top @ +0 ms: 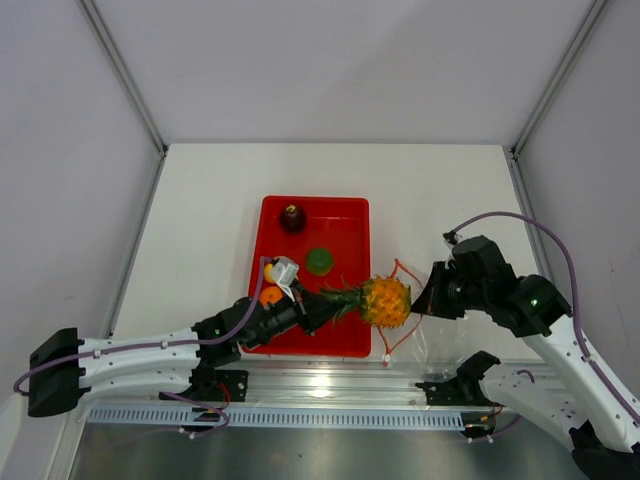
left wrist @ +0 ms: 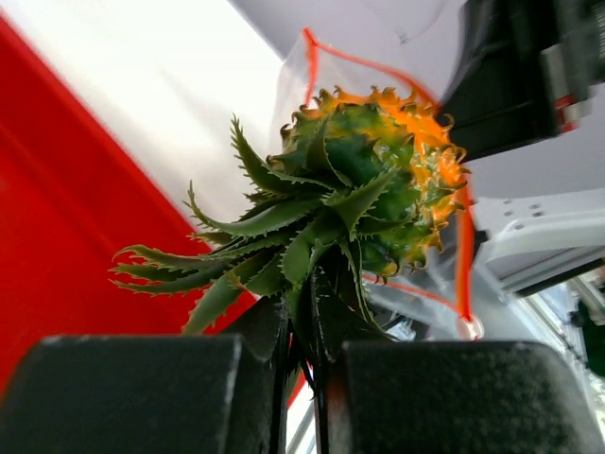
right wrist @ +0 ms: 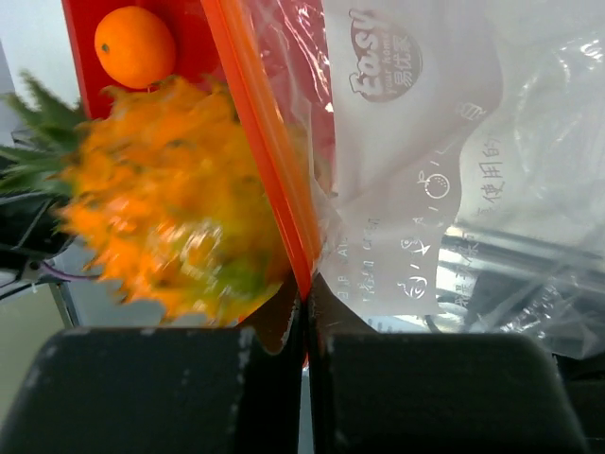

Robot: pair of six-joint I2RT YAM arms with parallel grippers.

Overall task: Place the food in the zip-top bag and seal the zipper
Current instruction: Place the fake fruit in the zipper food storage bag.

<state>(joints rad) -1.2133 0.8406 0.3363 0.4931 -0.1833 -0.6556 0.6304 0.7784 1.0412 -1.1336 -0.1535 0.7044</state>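
My left gripper (top: 318, 305) (left wrist: 302, 331) is shut on the green crown of the pineapple (top: 385, 300) (left wrist: 378, 180) (right wrist: 170, 227) and holds it sideways in the air. The fruit's body sits at the open mouth of the zip-top bag (top: 440, 345) (right wrist: 454, 170). My right gripper (top: 425, 295) (right wrist: 304, 303) is shut on the red-orange zipper (right wrist: 265, 161) (left wrist: 326, 57) and holds that edge of the mouth up. The rest of the food lies in the red tray (top: 275, 215): a dark red fruit (top: 292, 217), a green fruit (top: 320, 260), and an orange (top: 270, 295) (right wrist: 135, 45) and a yellow fruit, both half hidden by my left wrist.
The red tray stands at mid-table, just left of the bag. An aluminium rail (top: 330, 385) with both arm bases runs along the near edge. White walls close in the table on three sides.
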